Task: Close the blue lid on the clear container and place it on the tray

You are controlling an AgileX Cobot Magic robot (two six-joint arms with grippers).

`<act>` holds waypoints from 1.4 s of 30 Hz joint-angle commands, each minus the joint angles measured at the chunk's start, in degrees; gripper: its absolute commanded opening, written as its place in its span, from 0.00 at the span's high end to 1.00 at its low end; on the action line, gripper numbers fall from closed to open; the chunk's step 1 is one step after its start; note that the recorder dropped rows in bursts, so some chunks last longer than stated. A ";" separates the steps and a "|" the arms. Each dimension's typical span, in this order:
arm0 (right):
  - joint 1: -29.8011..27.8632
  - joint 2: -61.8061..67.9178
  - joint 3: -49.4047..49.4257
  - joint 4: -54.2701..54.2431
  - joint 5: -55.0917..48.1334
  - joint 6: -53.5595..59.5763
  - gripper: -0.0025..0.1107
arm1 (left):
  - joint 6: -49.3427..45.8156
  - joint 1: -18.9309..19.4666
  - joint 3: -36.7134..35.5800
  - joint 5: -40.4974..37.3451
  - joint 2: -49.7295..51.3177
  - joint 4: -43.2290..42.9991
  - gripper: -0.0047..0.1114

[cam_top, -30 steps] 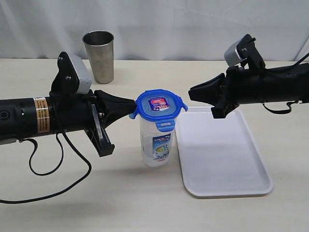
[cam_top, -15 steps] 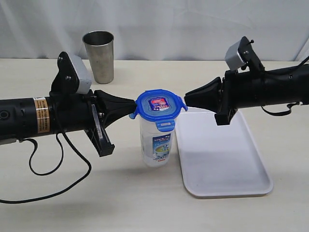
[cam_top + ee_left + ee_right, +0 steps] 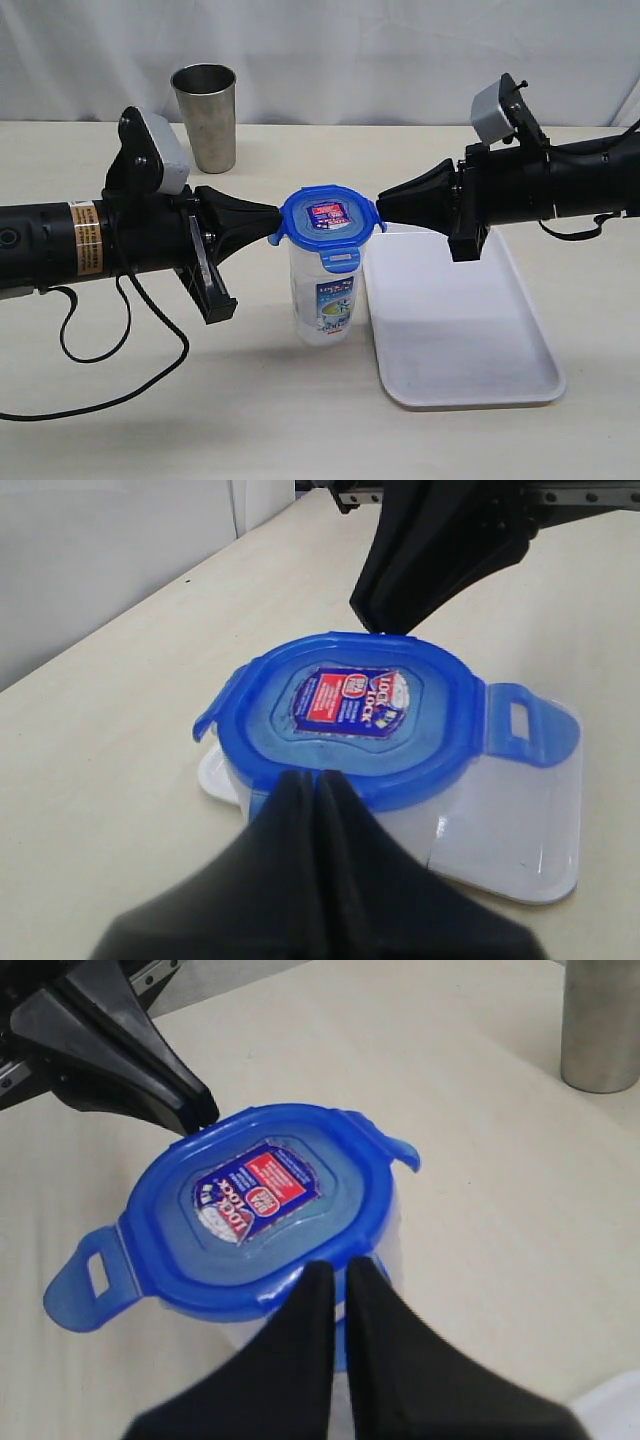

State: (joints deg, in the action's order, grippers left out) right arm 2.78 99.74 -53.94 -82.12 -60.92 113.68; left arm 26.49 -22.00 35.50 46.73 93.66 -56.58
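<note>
Right claw (image 3: 382, 206) has reached the one blue lid (image 3: 328, 220) — it and left claw (image 3: 274, 213) both clenched, flanking one clear container (image 3: 322, 300).

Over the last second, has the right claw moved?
Yes. Against the unmoved tray, the right claw has shifted leftward in the exterior view, toward the blue lid, its tip now at the lid's rim.

Blue lid (image 3: 330, 221), white tray (image 3: 470, 340).
</note>
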 commanded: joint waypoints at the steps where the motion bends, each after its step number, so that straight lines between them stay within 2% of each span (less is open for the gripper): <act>1: 0.02 -0.58 0.31 -0.72 -0.89 0.93 0.94 | 0.34 -0.08 0.19 0.75 0.12 0.11 0.96; 34: 0.02 0.59 0.31 -2.85 -3.59 1.14 0.94 | -2.24 0.02 0.19 1.76 0.12 0.75 0.96; 42: -0.23 -2.56 0.31 -0.29 -3.08 1.02 0.94 | -4.82 0.13 0.19 -4.00 -2.41 3.34 0.96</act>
State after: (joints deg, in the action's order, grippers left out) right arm 2.78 99.28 -53.94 -83.93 -63.63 114.48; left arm 22.48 -22.00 35.50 44.68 93.08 -54.44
